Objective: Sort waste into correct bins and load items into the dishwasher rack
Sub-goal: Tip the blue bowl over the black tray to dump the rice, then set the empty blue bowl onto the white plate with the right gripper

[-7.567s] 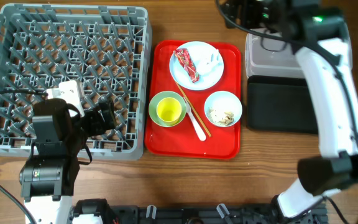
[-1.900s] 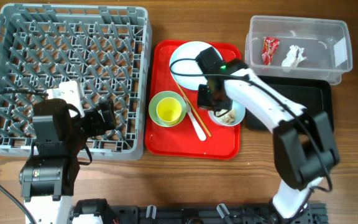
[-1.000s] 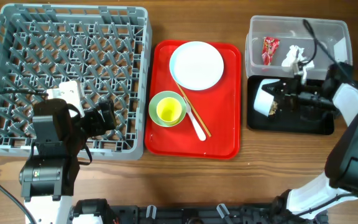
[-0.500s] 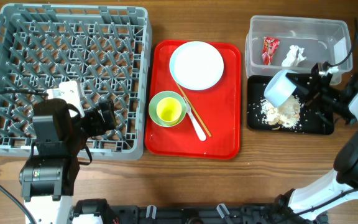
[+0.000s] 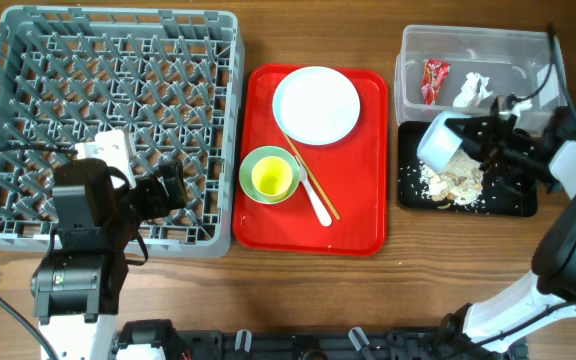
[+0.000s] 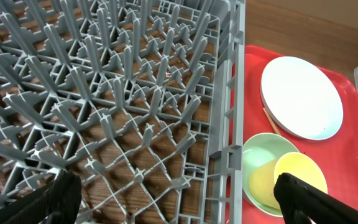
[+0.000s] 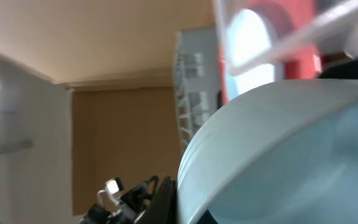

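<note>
Swinging across to the rack (image 5: pixel 118 130) at nine o'clock looks the risky leg: once clear of the black tray (image 5: pixel 508 205) at three o'clock, the bowl (image 5: pixel 440 142), seemingly pinched by its rim, could slip or shed crumbs along the way. Right gripper (image 5: pixel 483 140) is clamped on that bowl, tipped above the scraps (image 5: pixel 453 182) at the tray's ten o'clock. Left gripper (image 6: pixel 179 199) hangs over the rack, jaws spread wide, holding nothing.

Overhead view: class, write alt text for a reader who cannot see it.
The right gripper holds a pale blue bowl tilted over a shallow black tray, where crumbly beige food scraps lie. A clear plastic tub holds a red wrapper and white tissue; a grey pegged rack sits left.
</note>
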Tool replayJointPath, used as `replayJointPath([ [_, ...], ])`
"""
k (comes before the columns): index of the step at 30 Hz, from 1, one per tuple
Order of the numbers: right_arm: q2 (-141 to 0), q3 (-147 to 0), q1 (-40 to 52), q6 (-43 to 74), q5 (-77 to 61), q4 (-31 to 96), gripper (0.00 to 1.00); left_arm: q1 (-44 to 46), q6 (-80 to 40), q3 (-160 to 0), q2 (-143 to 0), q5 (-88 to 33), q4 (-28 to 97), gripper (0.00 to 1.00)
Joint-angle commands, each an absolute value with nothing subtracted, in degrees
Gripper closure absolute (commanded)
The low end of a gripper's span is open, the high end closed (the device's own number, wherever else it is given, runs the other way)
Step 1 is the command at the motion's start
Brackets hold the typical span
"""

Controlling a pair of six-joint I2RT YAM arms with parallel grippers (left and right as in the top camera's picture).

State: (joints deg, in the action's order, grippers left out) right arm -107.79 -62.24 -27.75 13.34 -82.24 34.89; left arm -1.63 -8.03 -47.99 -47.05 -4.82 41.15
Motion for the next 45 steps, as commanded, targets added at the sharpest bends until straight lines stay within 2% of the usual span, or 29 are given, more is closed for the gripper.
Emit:
replayJointPath([
  [1,-103.9,-63.5,-24.8,9.5,-72.7,38.8,0.96,-1.7,-8.3,-49.0,-46.9,-5.7,41.0,0.00],
  [6,-95.0,-68.9,-18.0,7.0,-58.0,46.9,0.96,-1.7,-8.3,-49.0,-46.9,-5.7,41.0,0.00],
  [12,-89.3,-77.8,-2.5,7.0,-40.8,47.2,0.96,-1.7,-8.3,-49.0,-46.9,-5.7,41.0,0.00],
  [18,-91.4,-78.7,14.4,4.1,-20.0,31.8,0.96,-1.7,-8.3,-49.0,-46.9,-5.7,41.0,0.00],
  [23,-99.9,-78.6,24.7,1.3,-10.0,26.6,0.96,-1.7,-8.3,-49.0,-46.9,-5.7,41.0,0.00],
  [31,-113.5,-78.6,28.2,1.7,-11.5,21.9,0.95,-1.7,-8.4,-49.0,-46.9,-5.7,41.0,0.00],
  [33,-114.5,-78.6,28.2,1.7,-13.5,21.9,0.88,-1.7,-8.4,-49.0,-46.9,-5.7,41.0,0.00],
  [37,-114.1,-78.7,28.2,3.3,-17.0,22.5,0.84,-1.7,-8.4,-49.0,-46.9,-5.7,41.0,0.00],
  [39,-112.7,-78.8,28.1,4.6,-17.0,23.3,0.78,-1.7,-8.3,-49.0,-46.9,-5.7,41.0,0.00],
  [45,-102.8,-85.0,28.1,4.7,-16.9,34.2,0.76,-1.7,-8.3,-49.0,-46.9,-5.7,41.0,0.00],
])
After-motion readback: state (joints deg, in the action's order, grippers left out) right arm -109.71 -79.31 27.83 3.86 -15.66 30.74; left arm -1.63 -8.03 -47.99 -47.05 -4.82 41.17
